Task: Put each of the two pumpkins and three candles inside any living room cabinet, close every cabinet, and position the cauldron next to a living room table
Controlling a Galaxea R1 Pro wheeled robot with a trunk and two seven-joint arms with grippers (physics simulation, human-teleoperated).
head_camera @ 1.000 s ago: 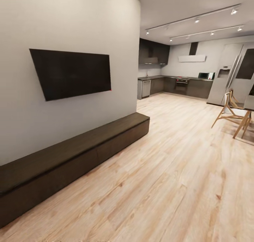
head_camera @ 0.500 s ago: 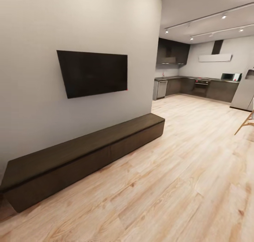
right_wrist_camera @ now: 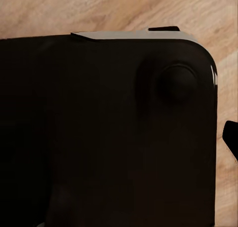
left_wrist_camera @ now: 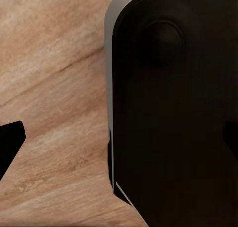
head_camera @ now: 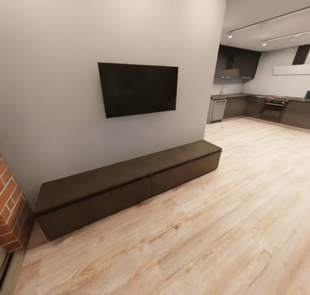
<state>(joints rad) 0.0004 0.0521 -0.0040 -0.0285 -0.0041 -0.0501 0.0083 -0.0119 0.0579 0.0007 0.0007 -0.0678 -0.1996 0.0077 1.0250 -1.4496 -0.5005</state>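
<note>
The cabinet [head_camera: 129, 181] is a long, low dark-brown unit standing on the floor against the grey wall, and its fronts look shut. In the left wrist view my left gripper [left_wrist_camera: 119, 142] is open: one dark fingertip [left_wrist_camera: 10, 142] is at one edge of the picture and the other at the opposite edge, with nothing between them. In the right wrist view a fingertip [right_wrist_camera: 231, 137] of my right gripper [right_wrist_camera: 119, 142] sits far out at the edge, so it is open and holds nothing. Pumpkins, candles, cauldron and table are out of view.
A black TV [head_camera: 137, 88] hangs on the wall above the cabinet. A red brick wall [head_camera: 8, 209] juts in at the near left. Pale wood floor [head_camera: 224, 226] stretches right toward the dark kitchen units [head_camera: 267, 107]. Both wrist views look down on my black base [left_wrist_camera: 173, 113].
The head camera has swung left, so the whole picture slid right. The chairs and fridge have left the view, and the cabinet's left end and the brick wall have come in.
</note>
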